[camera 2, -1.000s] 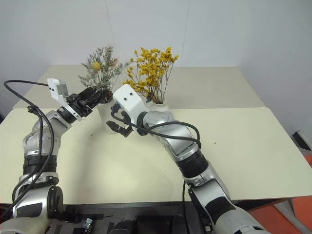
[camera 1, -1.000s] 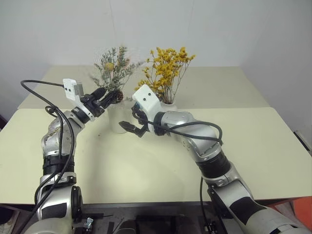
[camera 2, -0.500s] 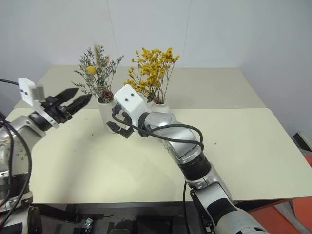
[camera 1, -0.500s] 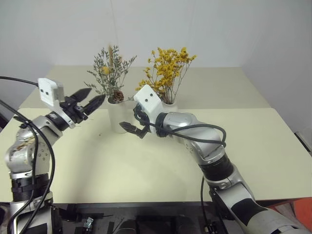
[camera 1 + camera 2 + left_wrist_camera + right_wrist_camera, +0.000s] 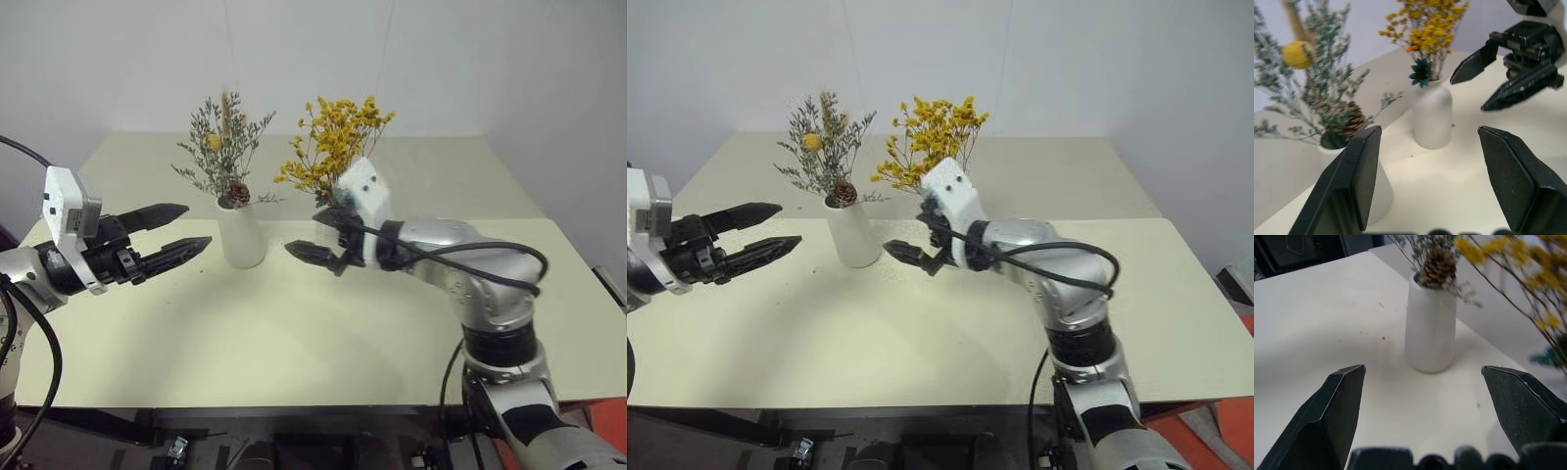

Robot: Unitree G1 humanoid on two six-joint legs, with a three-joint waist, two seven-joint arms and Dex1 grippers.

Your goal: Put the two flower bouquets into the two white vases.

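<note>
At far left we see the left gripper with its fingers spread, empty, just short of the tapered vase holding the grey-green bouquet with its pinecone. Next comes the rounded vase with the yellow bouquet, then the right gripper, agape and empty, above the table.

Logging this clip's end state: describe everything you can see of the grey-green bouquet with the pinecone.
The grey-green bouquet is a sparse dried bunch of fine, feathery sprigs with one round yellow bloom and a brown pinecone low at the rim. It stands upright in the plain tapered white vase on the table, stems inside the mouth. No gripper touches it.
</note>
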